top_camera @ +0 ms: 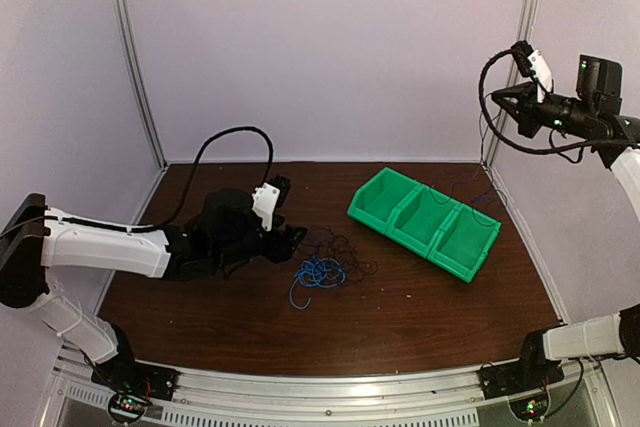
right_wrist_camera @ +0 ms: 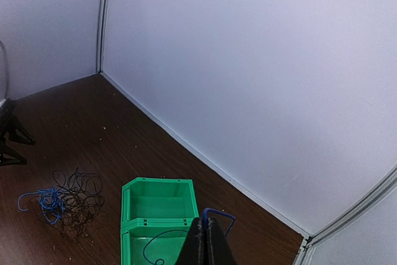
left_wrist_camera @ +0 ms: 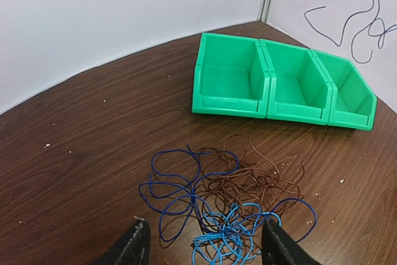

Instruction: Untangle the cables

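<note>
The cables (left_wrist_camera: 217,209) lie in one loose tangle on the brown table (top_camera: 420,307), on the open side of the green bin (left_wrist_camera: 226,107) and near it but not touching. The tangle is made of thin wires in three shades. Dark blue loops spread on the side away from the bin. Brownish-black loops fill the middle and reach closest to the bin. A tight bright blue bunch (left_wrist_camera: 223,240) sits on the edge farthest from it. The strands cross over and under each other many times, and the bright blue bunch is threaded through by dark blue and brown wire, so no strand lies free.

The left gripper (left_wrist_camera: 208,246) is over the table on the far side of the tangle from the bin. Its jaws are spread wide, both fingers well above the table. The fingers do not touch any wire.

The right gripper (right_wrist_camera: 205,243) is raised high above the bin, well clear of the table, with its jaws pressed together on one dark blue cable (right_wrist_camera: 220,213). This wire bends in a small loop at the fingertips and hangs down in slack curves over the bin.

The bin has three compartments in a row. Pale specks (left_wrist_camera: 46,146) dot the table beyond the tangle.
</note>
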Robot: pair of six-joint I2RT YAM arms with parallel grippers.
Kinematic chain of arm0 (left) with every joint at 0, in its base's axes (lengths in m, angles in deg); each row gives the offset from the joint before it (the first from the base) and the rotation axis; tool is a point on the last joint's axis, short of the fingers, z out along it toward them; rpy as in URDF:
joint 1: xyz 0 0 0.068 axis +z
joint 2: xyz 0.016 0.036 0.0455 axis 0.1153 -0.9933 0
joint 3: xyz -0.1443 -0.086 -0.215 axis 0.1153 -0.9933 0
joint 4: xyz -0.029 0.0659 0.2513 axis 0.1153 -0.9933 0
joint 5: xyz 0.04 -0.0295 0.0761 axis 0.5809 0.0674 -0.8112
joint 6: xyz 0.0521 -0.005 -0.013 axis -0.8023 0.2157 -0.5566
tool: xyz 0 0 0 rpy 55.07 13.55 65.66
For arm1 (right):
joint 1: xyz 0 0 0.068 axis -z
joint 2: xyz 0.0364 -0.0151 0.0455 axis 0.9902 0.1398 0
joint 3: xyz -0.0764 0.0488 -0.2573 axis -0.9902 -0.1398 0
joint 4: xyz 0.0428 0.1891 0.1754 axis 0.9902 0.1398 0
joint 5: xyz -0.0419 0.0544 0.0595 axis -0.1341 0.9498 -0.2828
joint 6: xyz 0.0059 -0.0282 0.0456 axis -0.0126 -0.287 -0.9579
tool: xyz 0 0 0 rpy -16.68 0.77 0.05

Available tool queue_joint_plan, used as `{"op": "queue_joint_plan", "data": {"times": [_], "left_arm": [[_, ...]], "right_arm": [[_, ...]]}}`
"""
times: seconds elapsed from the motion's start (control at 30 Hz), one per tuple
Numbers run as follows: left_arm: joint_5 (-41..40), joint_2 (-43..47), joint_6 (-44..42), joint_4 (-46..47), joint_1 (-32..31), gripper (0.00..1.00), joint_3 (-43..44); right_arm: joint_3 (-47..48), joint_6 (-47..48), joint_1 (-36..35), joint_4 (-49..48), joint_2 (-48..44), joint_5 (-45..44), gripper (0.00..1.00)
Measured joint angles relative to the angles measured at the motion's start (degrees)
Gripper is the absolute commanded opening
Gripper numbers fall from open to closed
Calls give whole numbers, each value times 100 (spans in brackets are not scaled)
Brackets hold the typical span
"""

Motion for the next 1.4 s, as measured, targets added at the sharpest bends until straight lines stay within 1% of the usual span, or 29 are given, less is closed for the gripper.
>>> {"op": "queue_joint_plan", "data": {"times": [0.2, 0.47, 0.7, 0.93, 1.2, 1.4], "left_arm": [[-66, 2, 0, -55, 0, 62, 0], [-120, 2, 0, -63, 0, 62, 0], [-138, 0, 0, -63, 0, 62, 0], [-138, -15, 0, -66, 0, 62, 2], [-138, -59, 0, -68, 0, 62, 2], [-138, -74, 0, -70, 0, 62, 2]], "right_arm": [[-516, 74, 315, 107, -195, 17, 0], [-872, 203, 466, 120, -352, 24, 0], [-1176, 350, 732, 208, -551, 42, 0], [-1285, 474, 955, 302, -732, 105, 0], [-1300, 590, 1364, 409, -826, 317, 0], [-1582, 645, 1410, 402, -809, 446, 0]]}}
